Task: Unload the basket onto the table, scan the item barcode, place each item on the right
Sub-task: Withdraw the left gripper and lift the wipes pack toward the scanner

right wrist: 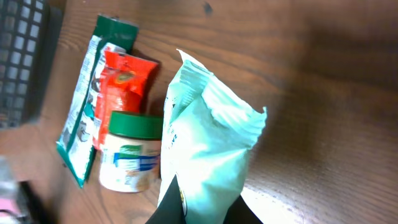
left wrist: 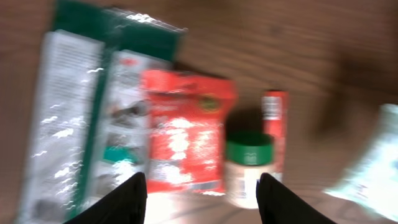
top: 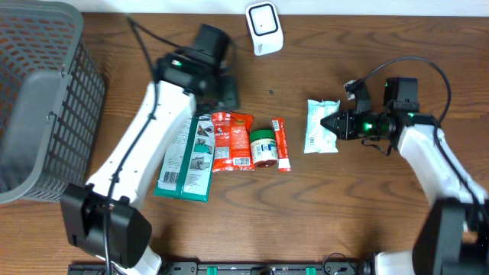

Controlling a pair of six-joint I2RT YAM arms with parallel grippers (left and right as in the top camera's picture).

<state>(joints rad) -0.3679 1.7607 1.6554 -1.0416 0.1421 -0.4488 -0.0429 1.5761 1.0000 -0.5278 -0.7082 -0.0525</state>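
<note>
A dark brown wooden surface lay under my left fingers and my right fingers, its grain running from side to side. A grey mesh basket stood well out past my left fingers, on the side away from my right ones. Light glared pale off the wood just beside my right fingers. A pale strip edged the surface's far side.

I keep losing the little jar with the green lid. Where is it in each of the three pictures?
Overhead: the jar sits just below the middle, right of the red packet.
Left wrist: lower middle-right, again right of the red packet.
Right wrist: lower left, below the red packet and left of the pale green packet.
Shared landmark: the red packet beside the jar.
</note>
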